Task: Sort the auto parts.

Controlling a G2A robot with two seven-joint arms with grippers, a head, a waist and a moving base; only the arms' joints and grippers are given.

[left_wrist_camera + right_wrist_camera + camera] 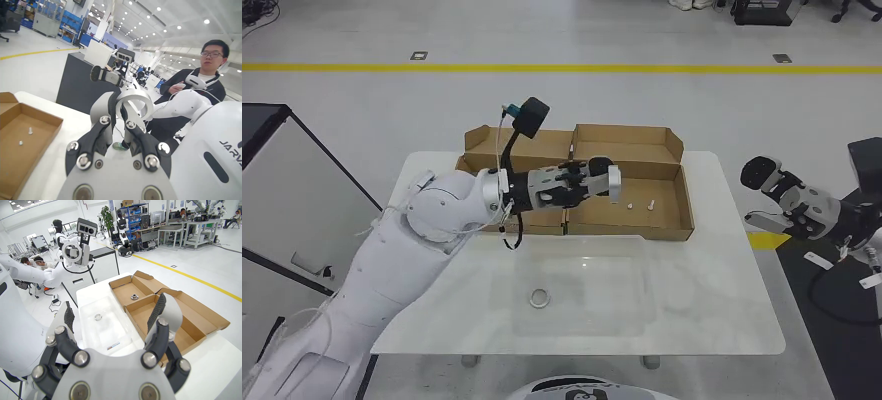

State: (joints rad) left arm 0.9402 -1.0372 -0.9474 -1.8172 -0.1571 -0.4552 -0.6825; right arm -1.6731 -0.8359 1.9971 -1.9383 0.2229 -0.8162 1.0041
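While my left gripper point(608, 183) clamps the broad silver metal ring point(132, 95) above the brown two-compartment cardboard box point(672, 190), I judge placing is in hand; next I lower it into its compartment and let go. A small silver ring point(539, 297) waits in the near clear plastic tray point(612, 290); two white bolts point(629, 205) lie in the right compartment. My right gripper point(760, 196) hangs spread, empty, beyond the white table point(712, 300), blocking nothing.

From above, my left arm point(532, 190) covers the middle of the cardboard box point(667, 190) at the table's point(712, 300) 12 o'clock. Two white bits point(650, 206) in it are too small to name. At 3 o'clock, the picture's edge cuts off my right arm point(817, 210).
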